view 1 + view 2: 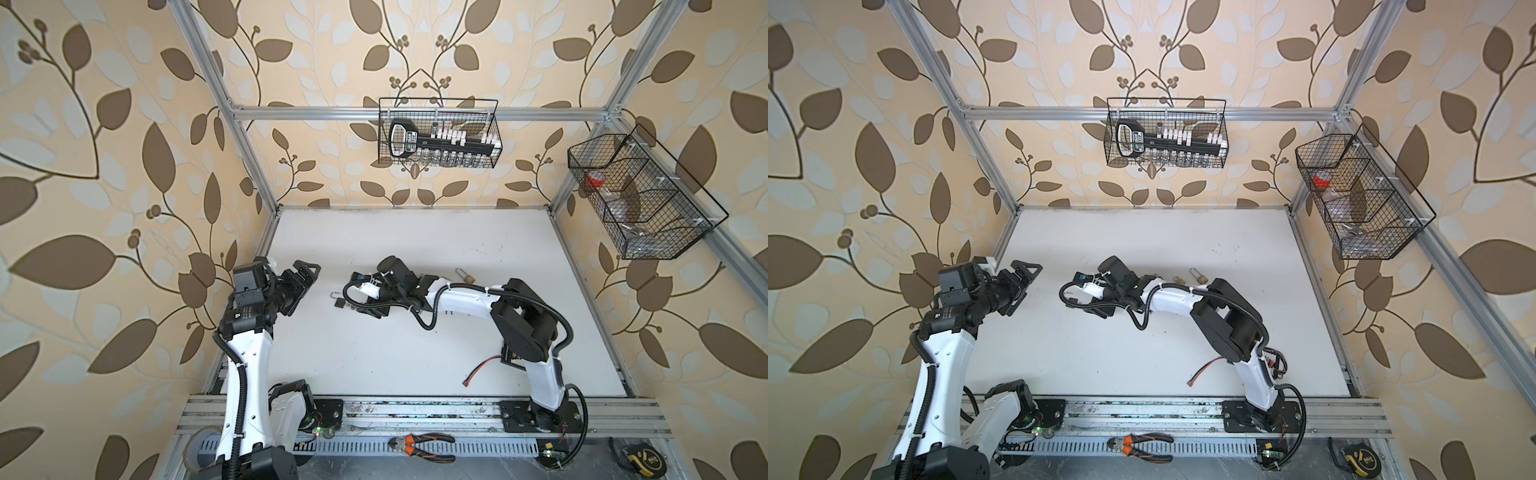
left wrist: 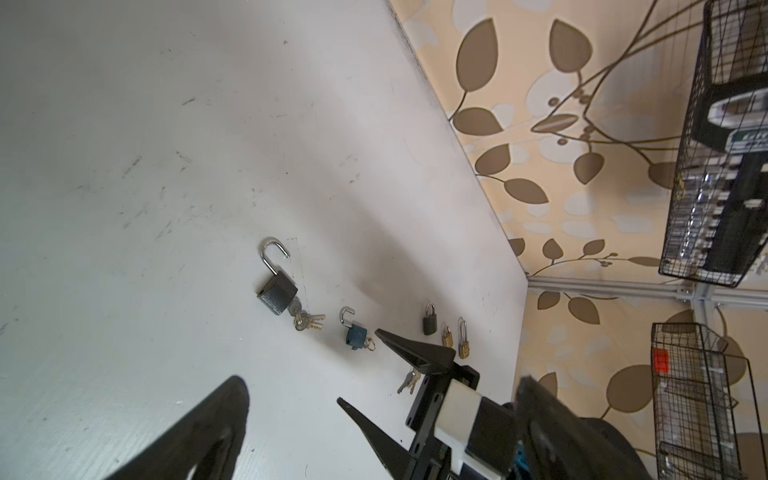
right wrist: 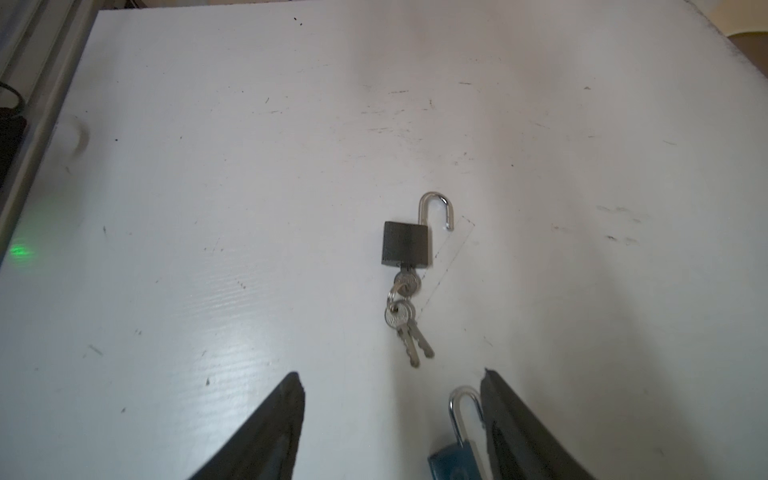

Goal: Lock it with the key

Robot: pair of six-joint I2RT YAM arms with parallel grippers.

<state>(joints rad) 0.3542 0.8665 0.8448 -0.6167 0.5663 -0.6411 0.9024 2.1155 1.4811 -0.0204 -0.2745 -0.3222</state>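
My right jaws, half open and empty, are still above the table; I should centre on the dark padlock's body before closing. Left jaws: wide, empty.

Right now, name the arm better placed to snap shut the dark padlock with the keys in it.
Right, probably. The right tool sits low over the table with jaws apart, and the dark padlock lies straight ahead of it. The left tool is open too, but stands higher and off to the side.
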